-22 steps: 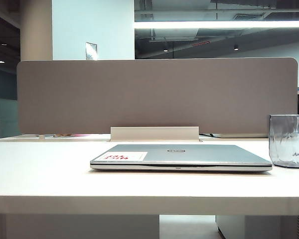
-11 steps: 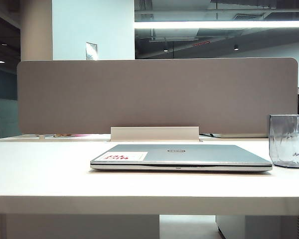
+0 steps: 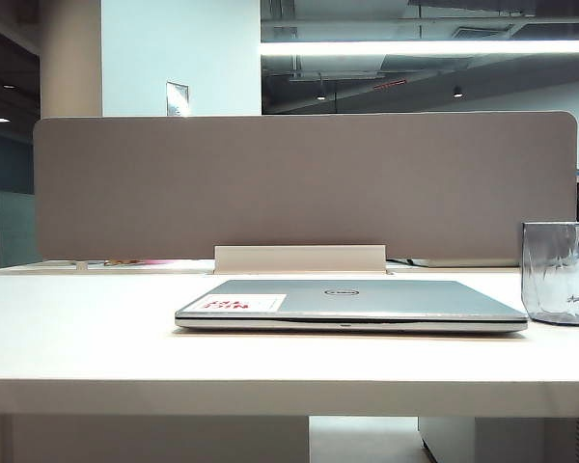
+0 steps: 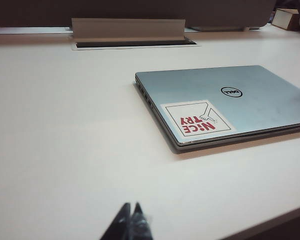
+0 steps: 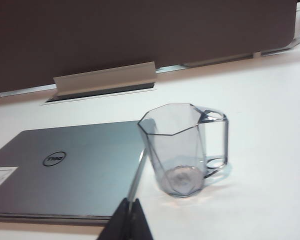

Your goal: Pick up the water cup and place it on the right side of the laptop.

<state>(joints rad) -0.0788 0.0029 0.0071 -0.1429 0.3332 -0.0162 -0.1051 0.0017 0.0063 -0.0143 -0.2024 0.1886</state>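
Note:
The water cup (image 3: 558, 273) is a see-through grey-blue faceted tumbler standing upright on the table just right of the laptop (image 3: 352, 305). In the right wrist view the water cup (image 5: 182, 150) shows a handle on its right side and stands beside the closed silver laptop (image 5: 70, 167). My right gripper (image 5: 130, 201) is shut and empty, close to the camera, short of the cup and over the laptop's corner. My left gripper (image 4: 130, 205) is shut with nothing in it, over bare table in front of the laptop (image 4: 225, 102), whose lid carries a white sticker with red print (image 4: 197, 119). Neither gripper shows in the exterior view.
A grey partition screen (image 3: 304, 183) stands along the back of the white table (image 3: 87, 328), with a raised cable flap (image 3: 299, 258) in front of it. The table's front edge (image 3: 289, 395) runs below the laptop. A box (image 4: 286, 17) sits at the far back.
None in the exterior view: laptop and cup stay where they were, and no arm enters that view.

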